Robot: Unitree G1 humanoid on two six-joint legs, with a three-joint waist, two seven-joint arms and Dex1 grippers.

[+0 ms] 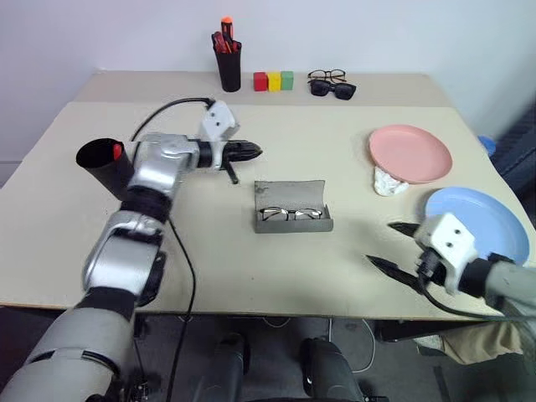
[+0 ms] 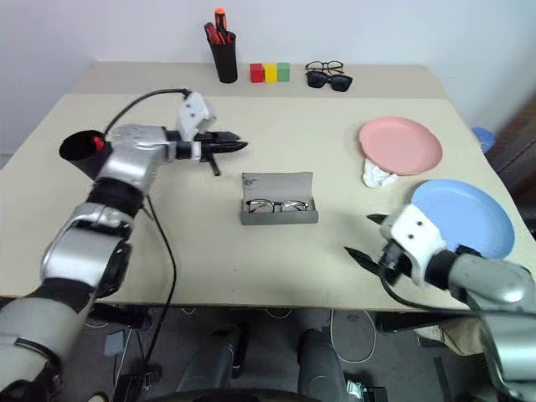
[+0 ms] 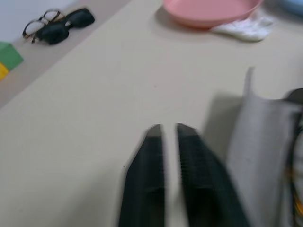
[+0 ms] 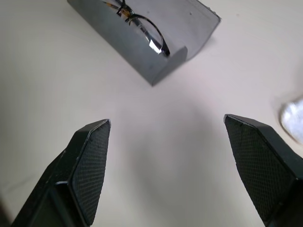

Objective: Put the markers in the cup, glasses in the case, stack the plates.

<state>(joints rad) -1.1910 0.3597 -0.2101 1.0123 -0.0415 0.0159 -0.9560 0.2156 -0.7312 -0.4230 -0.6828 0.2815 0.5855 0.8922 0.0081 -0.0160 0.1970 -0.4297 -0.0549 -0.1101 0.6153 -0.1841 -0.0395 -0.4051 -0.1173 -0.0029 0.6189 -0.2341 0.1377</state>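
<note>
Fingers of left gripper (image 1: pixel 248 152) pressed together on nothing, poised above the table (image 1: pixel 335 260) just beyond and left of the case (image 1: pixel 292 217). Fingers of right gripper (image 1: pixel 400 246) spread wide and empty, low over the near table edge, right of the case and touching the rim of neither plate. Case open, lid raised at the back, glasses (image 1: pixel 291 213) lying inside. Cup (image 1: pixel 104 164) far left of the case, upright, a red marker (image 1: pixel 116 152) showing at its mouth. Pink plate (image 1: pixel 409 152) beyond and right of the case, a crumpled white scrap at its near edge; blue plate (image 1: pixel 477 223) nearer, well right of the case — plates apart, not yet stacked. Probable step in hand: shutting the lid. Best pushed forward from behind the raised lid with the closed fingertips, slowly, without sliding the case.
</note>
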